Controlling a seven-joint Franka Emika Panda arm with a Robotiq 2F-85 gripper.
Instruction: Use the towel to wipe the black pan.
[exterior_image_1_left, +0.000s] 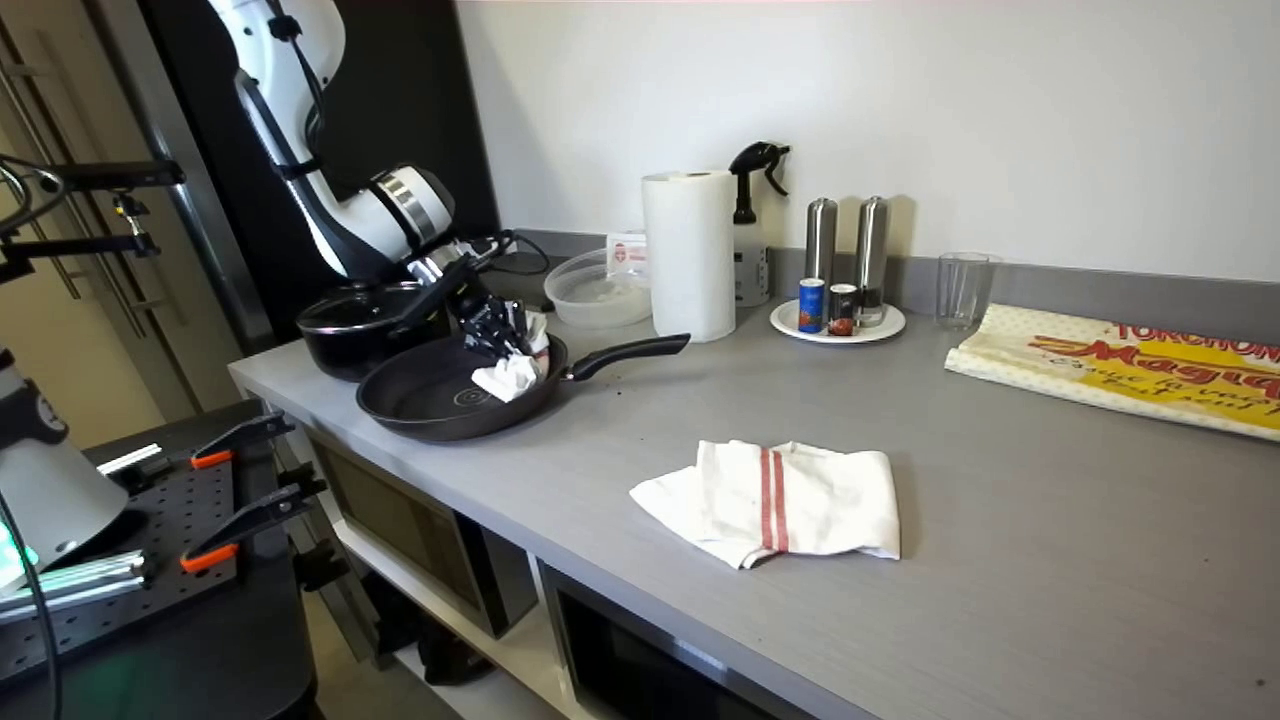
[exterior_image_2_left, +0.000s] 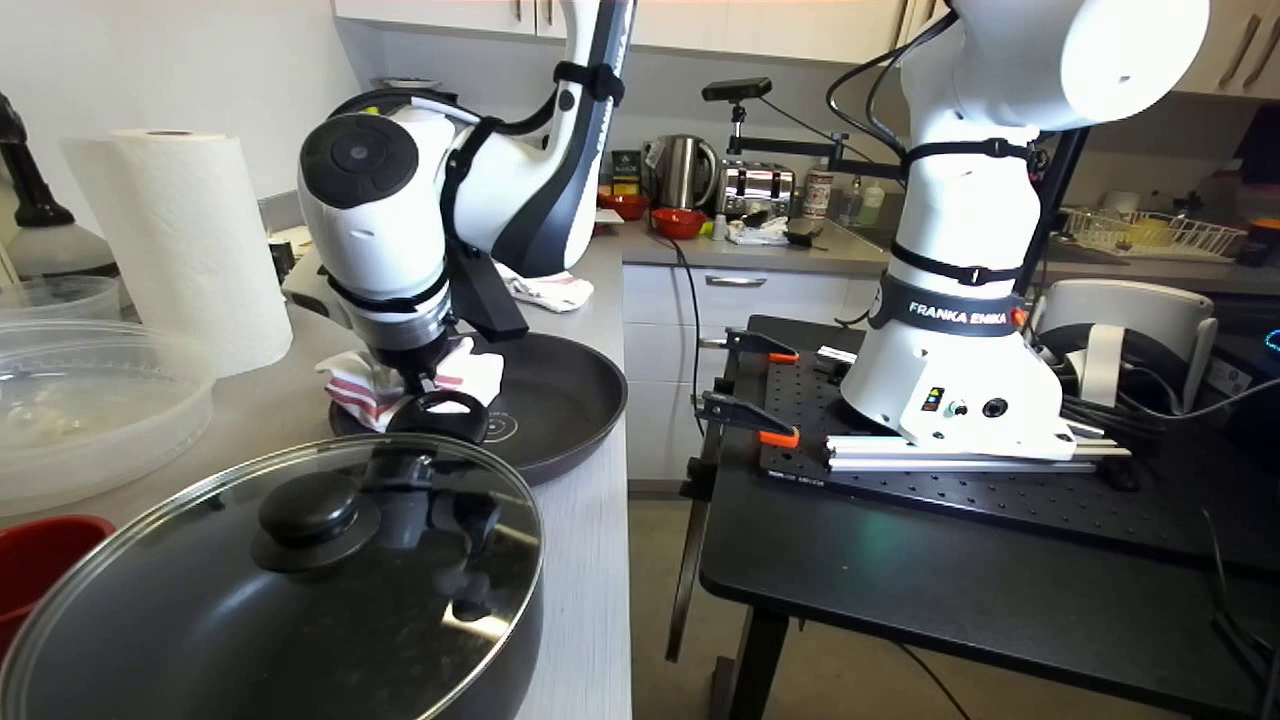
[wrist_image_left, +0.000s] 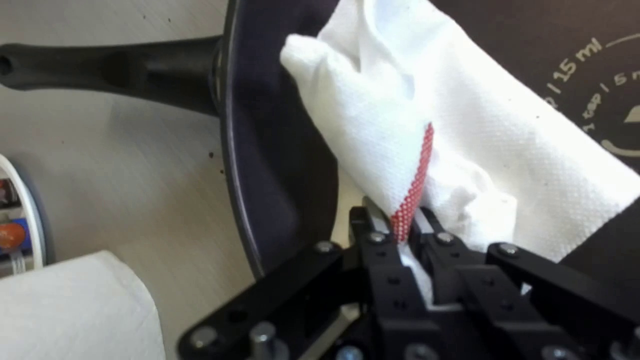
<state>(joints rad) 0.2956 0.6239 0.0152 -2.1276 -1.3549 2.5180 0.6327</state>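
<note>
Black two-finger gripper (wrist_image_left: 400, 225) pinched small white, red-striped cloth (wrist_image_left: 450, 125) inside round black frying pan (exterior_image_1_left: 432, 390), toward two o'clock in an exterior view. Hard sideways strokes risked sliding the unclamped pan.

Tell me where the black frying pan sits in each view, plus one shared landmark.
In an exterior view: the black frying pan lies left of centre, handle pointing right.
In an exterior view: the pan near the middle, beyond the lidded pot.
Wrist view: the pan across the centre and right, handle pointing left.
Shared landmark: the white cloth pinched in the fingers.
</note>
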